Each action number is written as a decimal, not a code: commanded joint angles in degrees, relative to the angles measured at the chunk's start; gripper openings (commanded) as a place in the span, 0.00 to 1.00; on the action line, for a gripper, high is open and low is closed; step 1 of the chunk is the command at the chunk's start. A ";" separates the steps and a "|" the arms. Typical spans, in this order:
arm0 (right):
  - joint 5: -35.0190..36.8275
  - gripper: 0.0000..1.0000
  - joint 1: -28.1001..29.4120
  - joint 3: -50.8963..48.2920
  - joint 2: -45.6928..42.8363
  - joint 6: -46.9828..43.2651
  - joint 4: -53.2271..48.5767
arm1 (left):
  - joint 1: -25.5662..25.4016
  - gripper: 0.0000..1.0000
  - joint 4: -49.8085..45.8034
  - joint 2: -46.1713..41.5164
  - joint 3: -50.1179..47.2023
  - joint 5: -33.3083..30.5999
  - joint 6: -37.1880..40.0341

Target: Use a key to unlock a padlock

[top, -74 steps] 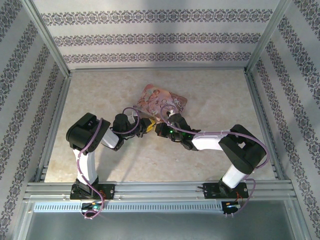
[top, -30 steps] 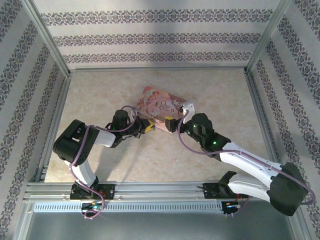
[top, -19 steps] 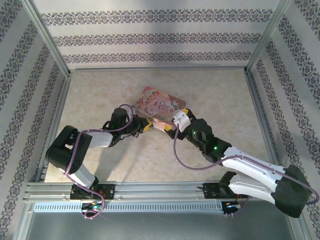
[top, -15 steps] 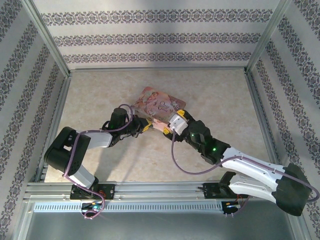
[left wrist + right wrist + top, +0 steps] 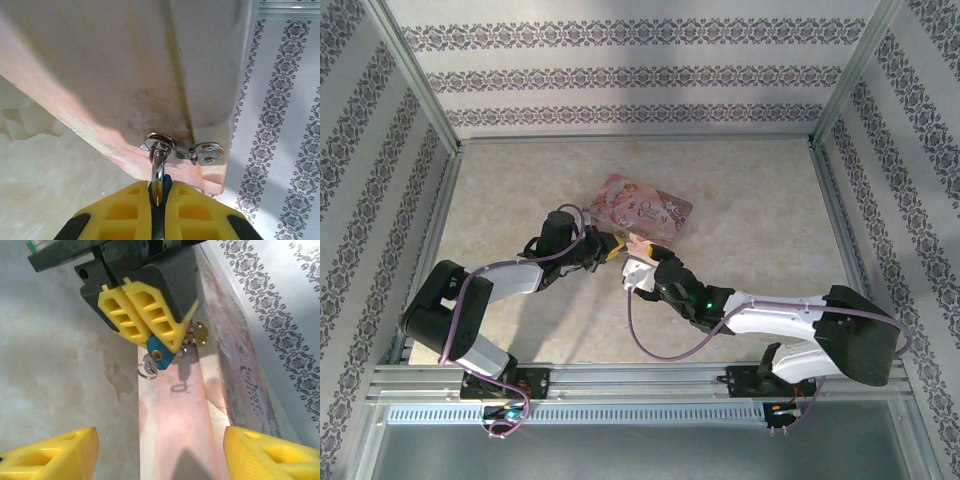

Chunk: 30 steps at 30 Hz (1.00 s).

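In the right wrist view, the small blue padlock [image 5: 161, 351] is pinched between the yellow fingers [image 5: 145, 307] of my left gripper. A little silvery key [image 5: 149, 363] on a split ring sticks out of the padlock's lower end. In the left wrist view, the left gripper [image 5: 158, 196] is shut on the padlock. The padlock's silvery shackle [image 5: 158, 167] is hooked through the tin's metal hasp [image 5: 162, 141]. My right gripper [image 5: 160, 455] faces the padlock from a short way off and stands open, with nothing between its fingers. In the top view, the left gripper [image 5: 611, 251] and right gripper [image 5: 638, 264] meet at the tin's near corner.
The flat pink illustrated tin [image 5: 645, 208] lies mid-table, and its pink side wall [image 5: 175, 415] runs under the right gripper. Patterned walls and metal frame rails [image 5: 620, 372] enclose the pale marbled tabletop [image 5: 520, 190].
The right arm has turned its gripper and raised it at the tin's near corner, where it still faces the left gripper, and its jaws have opened. The left gripper has stayed clamped on the padlock.
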 commanded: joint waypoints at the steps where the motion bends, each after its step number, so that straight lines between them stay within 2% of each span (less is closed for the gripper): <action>1: 1.23 0.64 0.67 2.94 2.30 -1.81 3.14 | -0.89 0.08 0.54 -1.78 1.87 0.42 1.02; 12: 0.88 0.49 0.65 5.83 8.69 -3.95 5.46 | -0.95 0.08 0.47 -1.92 2.31 0.65 0.90; 30: -0.42 0.31 0.14 7.14 13.47 -3.28 7.90 | -0.98 0.07 0.66 -2.52 2.09 0.38 0.68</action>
